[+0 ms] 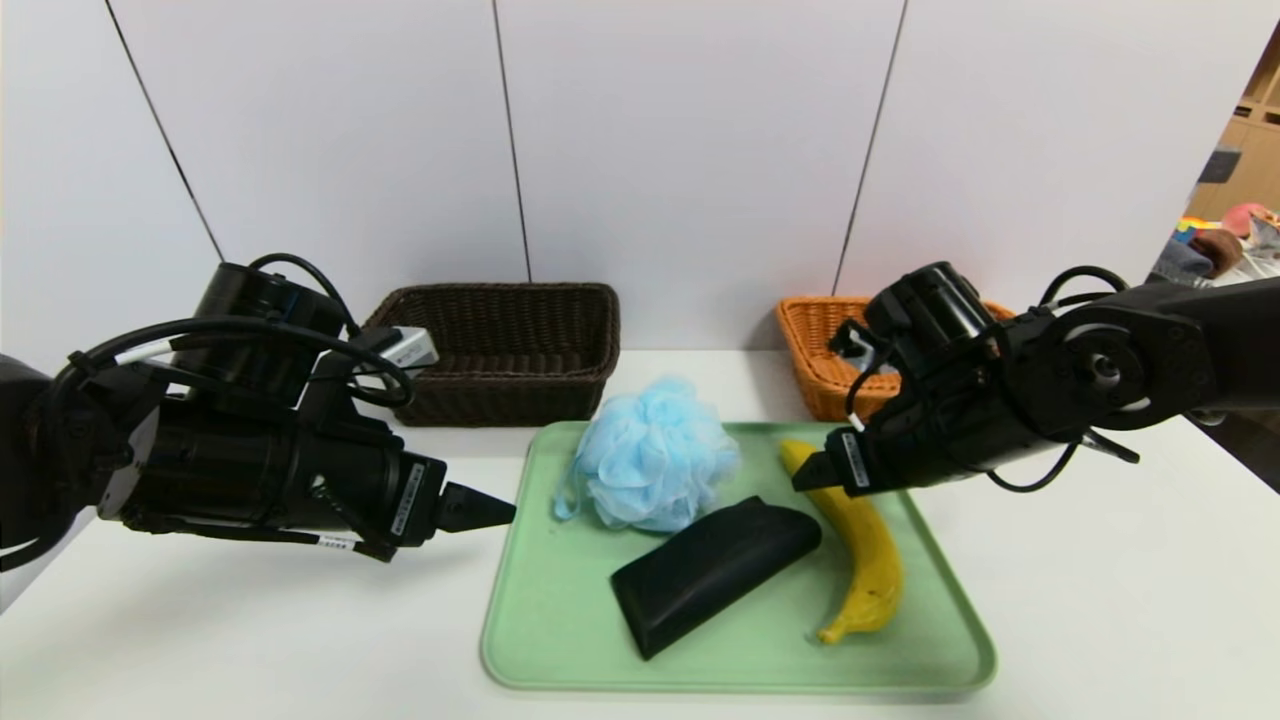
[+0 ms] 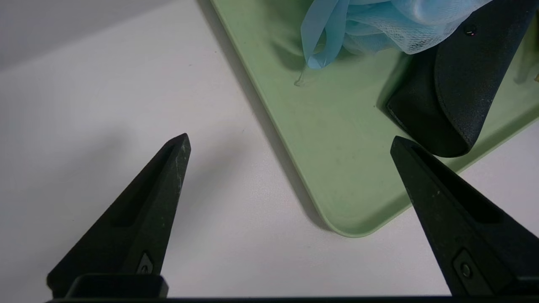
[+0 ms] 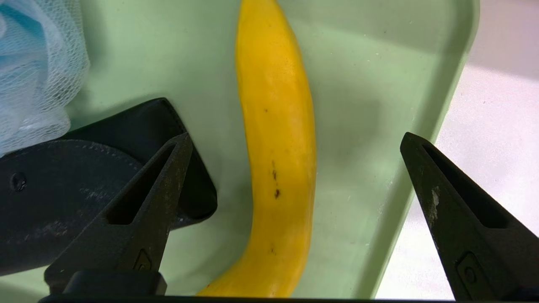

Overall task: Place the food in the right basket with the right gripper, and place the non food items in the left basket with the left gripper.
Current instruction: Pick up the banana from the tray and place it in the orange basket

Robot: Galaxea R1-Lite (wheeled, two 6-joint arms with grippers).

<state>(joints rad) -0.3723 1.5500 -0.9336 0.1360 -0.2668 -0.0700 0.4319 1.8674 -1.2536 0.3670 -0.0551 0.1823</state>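
A yellow banana (image 1: pixel 862 548) (image 3: pixel 276 147) lies on the right side of a light green tray (image 1: pixel 560 620). Beside it on the tray rest a black wedge-shaped case (image 1: pixel 715 570) (image 2: pixel 454 92) (image 3: pixel 63 185) and a light-blue bath puff (image 1: pixel 655 455) (image 2: pixel 379 25) (image 3: pixel 33 71). My right gripper (image 1: pixel 812 472) (image 3: pixel 294 139) hovers open above the banana's far end, with the banana between its fingers in the right wrist view. My left gripper (image 1: pixel 495 510) (image 2: pixel 290 141) is open over the table, just left of the tray's edge, holding nothing. The dark brown basket (image 1: pixel 505 350) stands at the back left, the orange basket (image 1: pixel 825 350) at the back right, partly hidden by the right arm.
The tray (image 2: pixel 358 168) (image 3: pixel 379 84) sits in the middle of a white table (image 1: pixel 1100 600). A white panelled wall rises right behind both baskets. Bare table lies to the left and right of the tray.
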